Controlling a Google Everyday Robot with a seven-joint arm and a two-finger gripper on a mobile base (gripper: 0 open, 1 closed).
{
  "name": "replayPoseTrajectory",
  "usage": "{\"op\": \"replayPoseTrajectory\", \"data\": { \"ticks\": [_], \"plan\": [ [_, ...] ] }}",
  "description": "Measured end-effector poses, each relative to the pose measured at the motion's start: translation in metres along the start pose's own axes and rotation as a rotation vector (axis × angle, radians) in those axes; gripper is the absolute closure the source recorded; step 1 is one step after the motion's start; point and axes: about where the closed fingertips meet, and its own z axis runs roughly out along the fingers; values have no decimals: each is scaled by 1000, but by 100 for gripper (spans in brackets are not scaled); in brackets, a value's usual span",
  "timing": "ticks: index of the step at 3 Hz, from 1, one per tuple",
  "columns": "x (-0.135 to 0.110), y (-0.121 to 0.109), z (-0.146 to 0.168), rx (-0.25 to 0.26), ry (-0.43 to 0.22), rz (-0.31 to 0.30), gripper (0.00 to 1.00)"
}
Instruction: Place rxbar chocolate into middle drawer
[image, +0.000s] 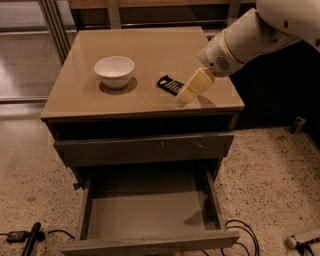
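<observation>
So the rxbar chocolate (169, 84) is lying flat on the desk (140, 45), a bit right of the white bowl (114, 70), and the middle drawer (145, 217) is pulled out and open down below. The hand (184, 96) hangs tilted down just beside the bar's right end, low over the desk. Honestly can't tell whether it's wide or narrow, or touching the wrapper.

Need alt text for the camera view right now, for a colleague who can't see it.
The robot's cream claw is at the right end of the small black-wrapped snack bar on the tan cabinet top, right of a white bowl. Below, the wide grey wooden drawer stands pulled open.
</observation>
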Motion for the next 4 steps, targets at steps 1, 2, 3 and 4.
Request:
{"op": "replayPoseTrajectory", "data": {
  "ticks": [1,2,3,4],
  "plan": [
    [10,-9,27,27,2,46,0],
    [18,-18,49,80,6,75,0],
    [22,-34,65,130,5,91,0],
    [19,-60,79,167,-1,110,0]
  ]
}}
